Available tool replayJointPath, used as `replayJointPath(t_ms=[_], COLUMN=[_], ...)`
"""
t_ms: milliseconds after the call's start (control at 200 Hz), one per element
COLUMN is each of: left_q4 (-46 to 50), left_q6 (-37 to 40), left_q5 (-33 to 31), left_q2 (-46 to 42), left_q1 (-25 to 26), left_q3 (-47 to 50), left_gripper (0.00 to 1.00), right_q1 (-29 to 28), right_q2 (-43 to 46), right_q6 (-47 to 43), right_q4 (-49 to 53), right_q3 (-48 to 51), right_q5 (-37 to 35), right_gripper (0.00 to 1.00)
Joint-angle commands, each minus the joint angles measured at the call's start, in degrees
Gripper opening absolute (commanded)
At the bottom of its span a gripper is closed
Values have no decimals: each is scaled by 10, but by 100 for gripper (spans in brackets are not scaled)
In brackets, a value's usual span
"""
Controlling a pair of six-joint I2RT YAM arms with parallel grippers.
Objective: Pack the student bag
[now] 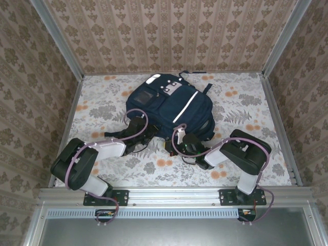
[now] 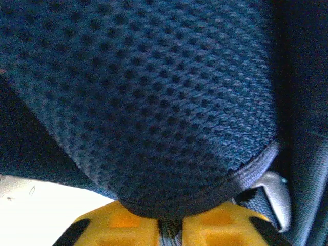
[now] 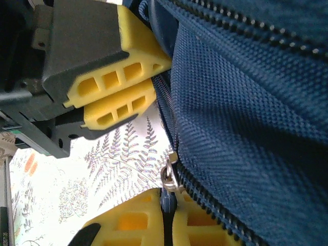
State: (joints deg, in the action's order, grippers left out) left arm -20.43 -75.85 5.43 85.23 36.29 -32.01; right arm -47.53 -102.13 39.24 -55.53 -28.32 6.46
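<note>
Navy student bag (image 1: 171, 107) lies on table (image 1: 241, 105).

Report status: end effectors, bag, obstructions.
Left end effector shut on bag. Right end effector shut on zip pull. No obstruction seen.

Top camera: fixed high behind the bases (image 1: 105, 196), facing down and forward, far enough back to take in the whole table (image 1: 102, 97) and bag (image 1: 169, 110).

Left wrist camera: looks along the left gripper (image 2: 169, 228), very close to the bag's mesh (image 2: 154, 92); focus soft.

Right wrist camera: looks along the right gripper (image 3: 168, 225), close on the zip (image 3: 205, 190), with table print beyond.

Shared: the bag's near edge appears in all three views. The right wrist view also takes in the left gripper's fingers (image 3: 118, 77).
</note>
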Motion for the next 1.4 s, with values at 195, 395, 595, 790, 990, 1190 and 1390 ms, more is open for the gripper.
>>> replayJointPath(t_ms=[195,395,595,790,990,1190,1390], left_q4=[83,102,117,149,180,222,239], left_q6=[64,76,85,98,117,146,154], left_q5=[-57,-48,-44,-52,-61,-88,-97], left_q2=[-76,-94,-104,-120,-125,-125,-121], left_q1=[-44,-77,-97,-121,-131,-135,-141], left_q3=[15,33,46,45,36,16,5], left_gripper=[0,0,0,0,0,0,0], right_q1=[4,20,39,56,66,87,114], right_q2=[60,102,159,220,280,335,366], right_q6=[-10,-13,-19,-28,-41,-42,-21], right_q4=[99,138,173,232,339,455,573], right_q3=[9,41,70,85,78,63,25], right_q5=[-39,-65,-66,-60,-33,-11,5], right_gripper=[0,0,0,0,0,0,0])
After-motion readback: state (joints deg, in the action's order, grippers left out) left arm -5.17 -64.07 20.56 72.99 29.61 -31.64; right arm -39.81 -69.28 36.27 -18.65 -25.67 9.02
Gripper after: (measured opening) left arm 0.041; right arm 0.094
